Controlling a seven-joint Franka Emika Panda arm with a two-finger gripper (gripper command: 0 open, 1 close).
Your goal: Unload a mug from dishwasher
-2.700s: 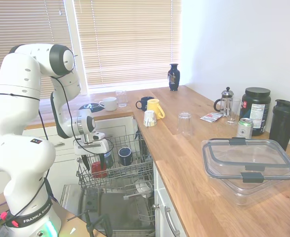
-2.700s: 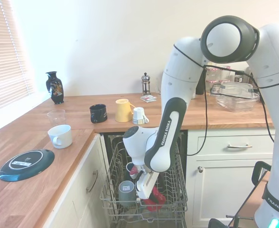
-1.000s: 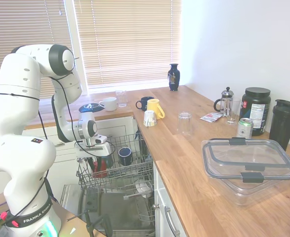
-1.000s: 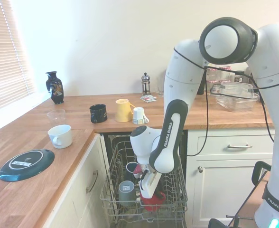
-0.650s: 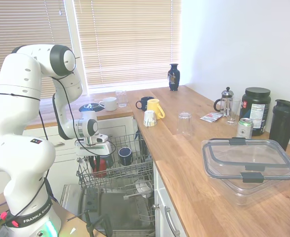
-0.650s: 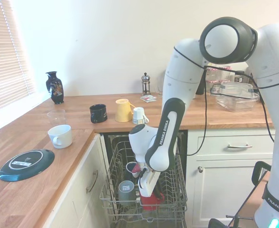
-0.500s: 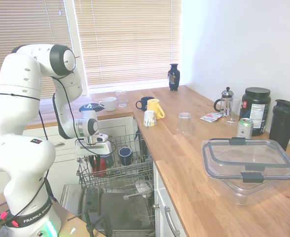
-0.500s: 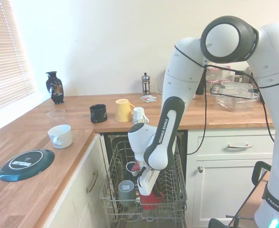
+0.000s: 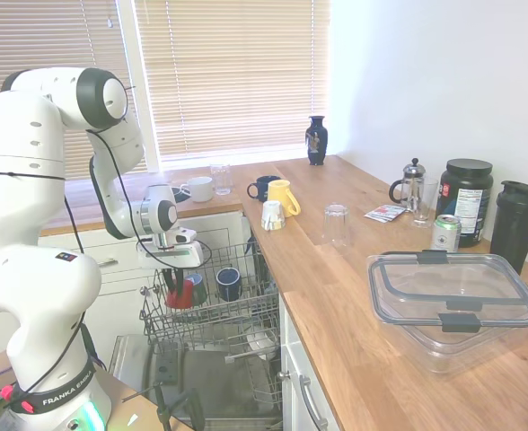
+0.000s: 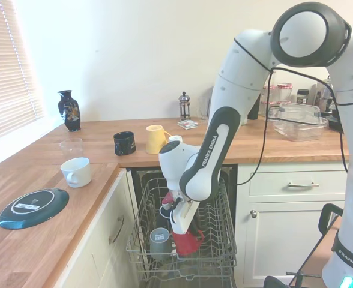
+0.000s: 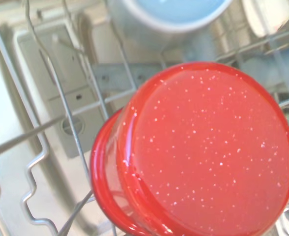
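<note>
The red mug (image 9: pixel 182 293) hangs bottom-up just above the dishwasher's wire rack (image 9: pixel 239 316), with my gripper (image 9: pixel 175 284) shut on its side. In the second exterior view the gripper (image 10: pixel 181 230) holds the mug (image 10: pixel 187 242) over the middle of the rack (image 10: pixel 220 255). Most of the wrist view is taken up by the mug's speckled red base (image 11: pixel 203 152), with rack wires and the dishwasher tub below it. The dishwasher door (image 9: pixel 206 386) is folded down.
A dark blue mug (image 9: pixel 228 283) sits in the rack beside the red one. On the counter stand a dark blue mug (image 9: pixel 262 188), a yellow mug (image 9: pixel 283 197), a small white cup (image 9: pixel 273 215), a glass (image 9: pixel 336 224), a white mug (image 10: pixel 77 172) and a dark plate (image 10: pixel 32 207).
The gripper has risen with the red mug, which has come up off the rack tines. The arm's upper joints have swung upward and outward.
</note>
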